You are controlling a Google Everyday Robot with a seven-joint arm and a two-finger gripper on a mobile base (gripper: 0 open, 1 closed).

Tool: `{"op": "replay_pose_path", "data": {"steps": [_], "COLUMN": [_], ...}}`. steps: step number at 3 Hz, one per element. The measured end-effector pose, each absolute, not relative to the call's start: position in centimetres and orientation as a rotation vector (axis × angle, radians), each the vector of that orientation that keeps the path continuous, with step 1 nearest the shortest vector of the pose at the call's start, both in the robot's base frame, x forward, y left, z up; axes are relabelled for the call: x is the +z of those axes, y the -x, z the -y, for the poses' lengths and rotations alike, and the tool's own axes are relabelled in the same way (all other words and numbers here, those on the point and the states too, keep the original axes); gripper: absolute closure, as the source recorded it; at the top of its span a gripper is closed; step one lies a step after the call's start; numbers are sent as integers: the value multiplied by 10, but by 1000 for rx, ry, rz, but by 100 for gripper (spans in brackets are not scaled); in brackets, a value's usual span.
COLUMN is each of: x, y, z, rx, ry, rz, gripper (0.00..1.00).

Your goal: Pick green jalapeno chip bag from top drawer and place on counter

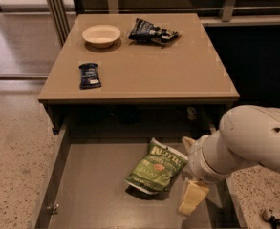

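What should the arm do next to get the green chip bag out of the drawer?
Probably ease the open gripper onto the green jalapeno chip bag and close: the bag lies flat in the top drawer, right beside the gripper, not yet gripped.

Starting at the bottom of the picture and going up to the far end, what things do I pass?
Green bag → wrapper → bowl. The gripper is in the drawer, just right of the green bag and level with it, so it has no clear place in line.
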State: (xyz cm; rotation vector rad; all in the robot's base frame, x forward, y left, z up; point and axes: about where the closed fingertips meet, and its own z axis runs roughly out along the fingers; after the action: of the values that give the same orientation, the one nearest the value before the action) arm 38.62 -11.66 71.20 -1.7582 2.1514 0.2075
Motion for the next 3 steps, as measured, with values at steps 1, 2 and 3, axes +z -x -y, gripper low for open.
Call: {"op": "replay_pose_path", "data": {"steps": [1, 2, 3], "x": [691, 668, 655], "y": [-387, -391, -393], "z": [94, 66, 54], "rx": [258, 248, 234], "ry": [1794, 1833, 1838], "rz": [-2108, -2065, -2061], "gripper": [0, 0, 0]}}
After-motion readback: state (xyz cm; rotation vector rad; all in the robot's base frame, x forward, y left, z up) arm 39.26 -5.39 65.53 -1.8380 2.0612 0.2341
